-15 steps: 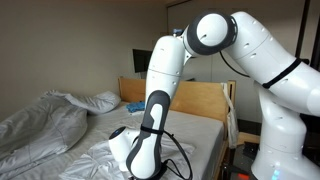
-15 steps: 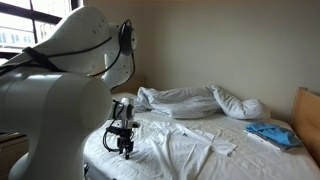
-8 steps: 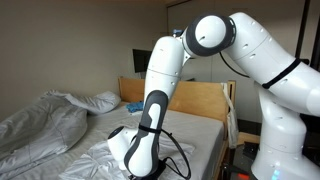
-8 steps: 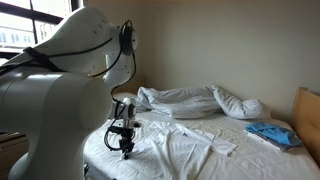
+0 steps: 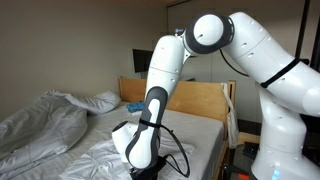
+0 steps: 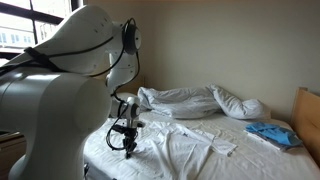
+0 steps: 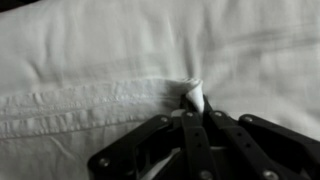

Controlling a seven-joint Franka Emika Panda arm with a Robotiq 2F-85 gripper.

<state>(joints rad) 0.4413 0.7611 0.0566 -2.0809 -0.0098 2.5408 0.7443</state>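
Note:
A white cloth [image 6: 192,146] lies spread flat on the bed near its front edge. In the wrist view my gripper [image 7: 195,108] comes in from the bottom, its black fingers [image 7: 213,125] pressed together on a small raised fold of that white cloth [image 7: 192,91]. Creases run left from the pinch. In an exterior view the gripper [image 6: 128,150] points straight down at the cloth's near corner. In an exterior view the fingertips are out of frame.
A crumpled white duvet [image 6: 196,100] and pillow [image 6: 243,107] lie at the back of the bed. A blue item [image 6: 272,133] rests by the wooden headboard [image 5: 203,100]. The robot's base [image 5: 283,140] stands beside the bed. A window [image 6: 28,20] is behind.
The jaws have closed on a fold of the white cloth. The wrist has moved a little, staying level, with the fold pinched up.

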